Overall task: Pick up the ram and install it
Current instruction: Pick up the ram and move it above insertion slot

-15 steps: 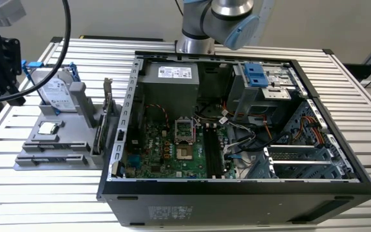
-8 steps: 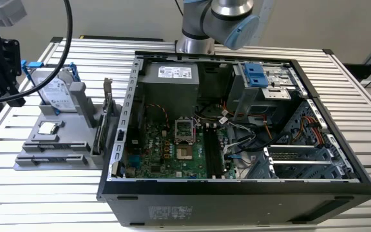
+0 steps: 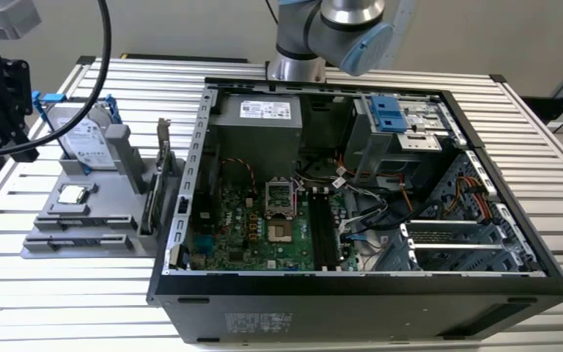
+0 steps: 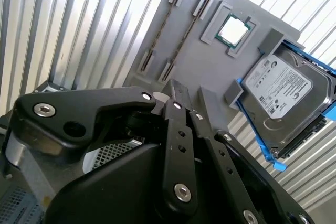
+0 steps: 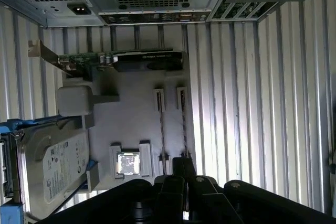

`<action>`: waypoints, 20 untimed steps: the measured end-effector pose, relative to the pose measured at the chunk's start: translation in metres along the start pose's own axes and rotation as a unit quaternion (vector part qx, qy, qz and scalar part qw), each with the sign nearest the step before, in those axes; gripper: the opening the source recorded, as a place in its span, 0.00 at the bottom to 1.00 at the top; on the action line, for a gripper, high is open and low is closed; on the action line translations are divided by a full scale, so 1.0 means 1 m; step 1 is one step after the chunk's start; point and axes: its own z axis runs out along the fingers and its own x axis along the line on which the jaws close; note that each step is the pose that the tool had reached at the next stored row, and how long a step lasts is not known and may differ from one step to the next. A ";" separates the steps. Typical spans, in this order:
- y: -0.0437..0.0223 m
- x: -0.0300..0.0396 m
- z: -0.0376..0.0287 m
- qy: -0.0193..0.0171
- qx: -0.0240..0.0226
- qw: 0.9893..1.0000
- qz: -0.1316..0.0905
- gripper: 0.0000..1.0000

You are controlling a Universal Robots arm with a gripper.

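- The slatted table (image 3: 86,293) carries everything. The open computer case (image 3: 360,308) stands to one side of the hand, and no ram shows seated in its black motherboard slots.
- The grey fixture (image 5: 131,98) lies flat on the table, directly under and ahead of the hand. It holds all the loose parts.
- The hard drive (image 4: 278,90), in a blue carrier, leans at the fixture's far corner, off to one side of the fingers.
- The upright card with a metal bracket (image 5: 142,59) stands along the fixture edge farthest from the hand, next to the case.
- The gripper (image 4: 192,92) hangs above the fixture's near edge. Its fingertips are set narrow with a slim gap between them. They hold nothing and touch nothing.
- The ram (image 4: 186,39) stands on edge in clip holders on the fixture and appears as a thin line. A second, parallel thin line sits just beside it.
- The ram's near end lies just beyond the fingertips, lower than the hand. Its long axis runs straight away from the hand, roughly crosswise to the line joining the two fingertips, so the gap appears aligned with the ram's thin faces.
- The processor chip (image 4: 232,30) sits in its own pocket beyond the ram, towards the hard drive.
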 end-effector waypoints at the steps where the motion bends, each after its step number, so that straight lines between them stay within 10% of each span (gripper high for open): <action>1: 0.0000 0.0000 0.0000 0.000 0.000 1.000 -0.001 0.00; 2: 0.0000 0.0000 0.0000 0.000 0.000 1.000 -0.001 1.00; 20: 0.0000 0.0000 0.0000 0.001 0.000 1.000 -0.014 1.00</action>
